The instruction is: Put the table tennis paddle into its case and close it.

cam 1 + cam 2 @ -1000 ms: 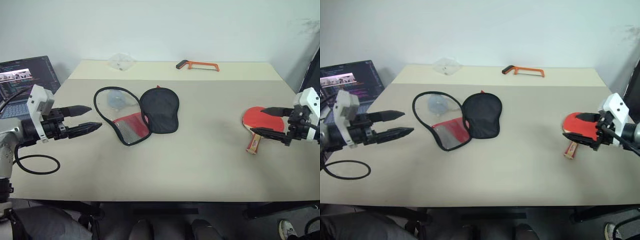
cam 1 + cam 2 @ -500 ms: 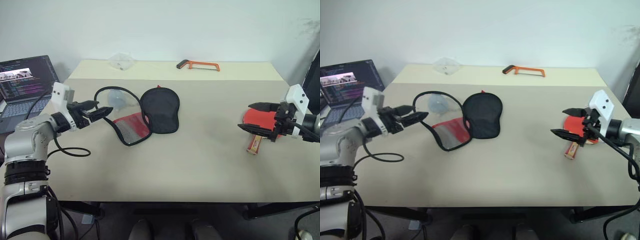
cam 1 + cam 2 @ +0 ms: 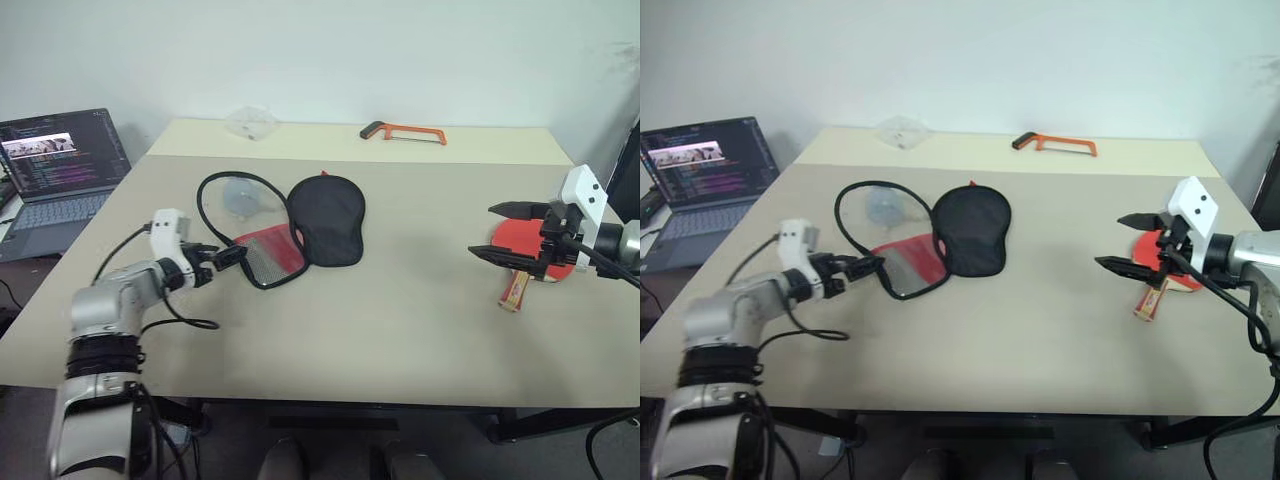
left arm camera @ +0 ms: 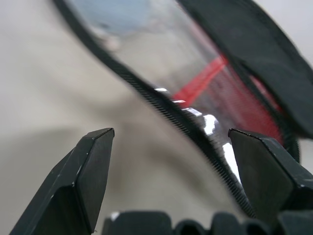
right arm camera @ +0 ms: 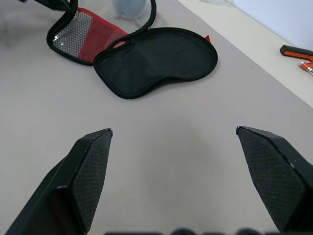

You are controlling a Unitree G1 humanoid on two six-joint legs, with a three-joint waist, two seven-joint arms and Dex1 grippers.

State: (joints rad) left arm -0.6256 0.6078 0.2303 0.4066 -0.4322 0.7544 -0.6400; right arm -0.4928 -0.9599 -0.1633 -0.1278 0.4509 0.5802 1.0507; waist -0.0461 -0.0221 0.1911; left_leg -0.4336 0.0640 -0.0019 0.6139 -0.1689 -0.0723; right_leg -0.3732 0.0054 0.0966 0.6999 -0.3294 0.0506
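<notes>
The case lies unzipped and spread flat on the table. Its black half (image 3: 327, 220) is on the right and its clear and red mesh half (image 3: 262, 250) on the left. My left gripper (image 3: 238, 256) is low over the table, open, its tips right at the mesh half's zip edge (image 4: 186, 122), with nothing between the fingers. The table tennis paddle (image 3: 520, 243) lies red face up at the right, handle (image 3: 515, 288) toward the front edge. My right gripper (image 3: 482, 231) hovers open just left of and above it, pointing toward the case (image 5: 156, 61).
A small grey-blue pouch (image 3: 240, 197) sits inside the case's looped zip edge. An orange hacksaw (image 3: 405, 131) and a clear plastic bag (image 3: 250, 122) lie at the table's back. An open laptop (image 3: 60, 160) stands at the far left. A black cable (image 3: 185, 322) trails from my left wrist.
My left arm has come down and forward to the case's mesh half, its wrist rolling on the way. The right gripper has stayed open beside the paddle. The view itself has shifted slightly.
</notes>
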